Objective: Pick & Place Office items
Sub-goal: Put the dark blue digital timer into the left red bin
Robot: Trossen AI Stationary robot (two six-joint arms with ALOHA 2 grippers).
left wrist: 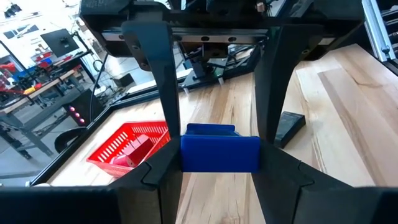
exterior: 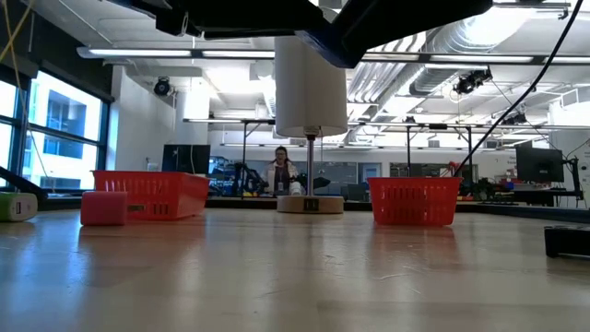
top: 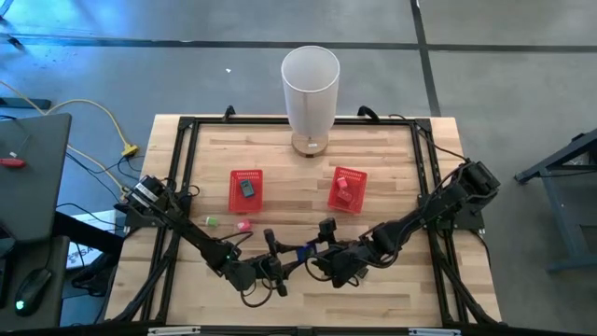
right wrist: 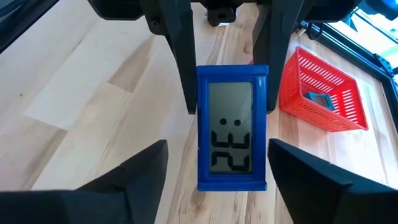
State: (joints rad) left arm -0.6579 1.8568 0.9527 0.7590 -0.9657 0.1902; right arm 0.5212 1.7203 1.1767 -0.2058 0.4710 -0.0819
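Note:
A blue digital clock [right wrist: 231, 127] with a grey display hangs between my two grippers near the table's near edge [top: 303, 250]. My left gripper [left wrist: 221, 174] [top: 284, 261] is shut on it. My right gripper [right wrist: 217, 168] [top: 322, 252] is open and faces it from the right. Its fingers stand on either side of the clock's near end, with a gap showing on one side. A green item [top: 213, 221] and a pink item [top: 243, 225] lie on the table. A black item [left wrist: 289, 124] lies close by. My left gripper pinches the clock between its two fingers by the two long side edges [left wrist: 186, 155], at the end away from my right gripper. The fingers [right wrist: 186, 74] come level from the table's left and lie along the clock. The clock looks lifted above the tabletop.
Two red mesh baskets stand mid-table: the left one [top: 233, 177] holds a teal item [right wrist: 318, 99], the right one [top: 359, 175] a red item [top: 343, 189]. A tall white cylinder [top: 310, 89] stands at the far edge. A person shows far off beyond the table [exterior: 281, 171].

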